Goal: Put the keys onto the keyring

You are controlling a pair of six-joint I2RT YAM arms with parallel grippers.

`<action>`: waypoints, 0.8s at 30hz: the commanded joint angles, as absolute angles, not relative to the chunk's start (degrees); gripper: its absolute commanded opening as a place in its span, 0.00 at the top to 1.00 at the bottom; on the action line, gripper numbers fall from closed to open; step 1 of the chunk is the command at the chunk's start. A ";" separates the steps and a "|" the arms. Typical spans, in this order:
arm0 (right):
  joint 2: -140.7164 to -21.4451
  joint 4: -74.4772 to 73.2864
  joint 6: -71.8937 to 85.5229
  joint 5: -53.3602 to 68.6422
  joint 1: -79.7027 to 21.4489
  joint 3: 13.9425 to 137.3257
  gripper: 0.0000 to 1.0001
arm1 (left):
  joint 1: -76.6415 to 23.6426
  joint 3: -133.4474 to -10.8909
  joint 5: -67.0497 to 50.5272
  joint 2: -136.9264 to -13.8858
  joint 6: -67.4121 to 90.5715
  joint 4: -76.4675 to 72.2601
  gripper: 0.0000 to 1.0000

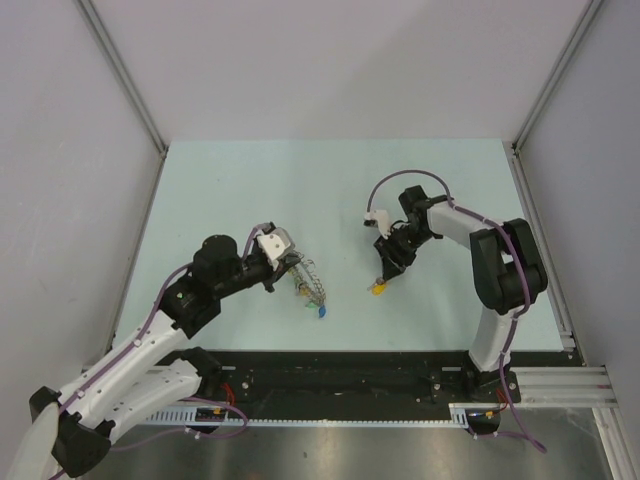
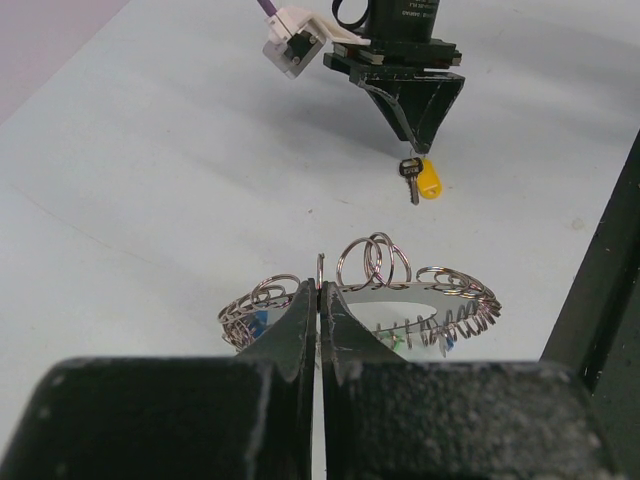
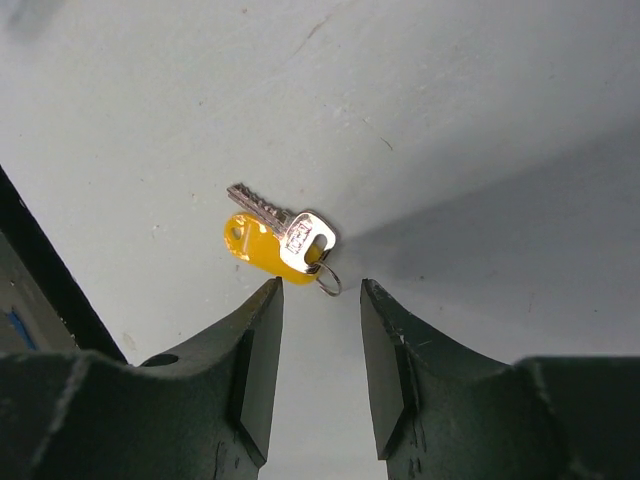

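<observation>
The keyring (image 1: 311, 281) is a grey coiled ring with small loops; it is held above the table in my left gripper (image 1: 290, 264). In the left wrist view the left gripper (image 2: 320, 292) is shut on the near edge of the keyring (image 2: 425, 292), with a thin loop sticking up between the fingertips. Blue (image 2: 258, 320) and green (image 2: 397, 342) key heads hang under the ring. A silver key with a yellow tag (image 3: 275, 240) lies on the table alone, also in the top view (image 1: 377, 290). My right gripper (image 3: 320, 290) is open just above and behind it, touching nothing.
The pale table (image 1: 250, 190) is boxed by grey walls at the left, back and right. A black rail (image 1: 350, 375) runs along the near edge. The right gripper (image 2: 413, 135) hangs about a gripper length beyond the keyring, over the yellow-tagged key (image 2: 424, 181).
</observation>
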State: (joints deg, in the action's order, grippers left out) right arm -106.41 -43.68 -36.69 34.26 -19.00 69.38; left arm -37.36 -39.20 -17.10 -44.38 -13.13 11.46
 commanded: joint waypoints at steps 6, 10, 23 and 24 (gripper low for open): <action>-110.92 -47.02 -39.99 36.03 -18.63 73.03 0.59 | -37.62 -42.19 -17.93 -44.21 -14.33 8.88 1.00; -112.76 -48.86 -41.04 36.56 -18.55 74.00 0.62 | -37.62 -42.28 -18.02 -44.38 -14.33 8.88 1.00; -114.34 -50.27 -41.83 37.62 -18.54 74.79 0.73 | -37.62 -42.28 -18.11 -44.74 -14.41 8.96 1.00; -114.35 -50.36 -41.75 37.53 -18.46 74.79 0.73 | -37.62 -42.28 -18.11 -44.82 -14.33 8.96 1.00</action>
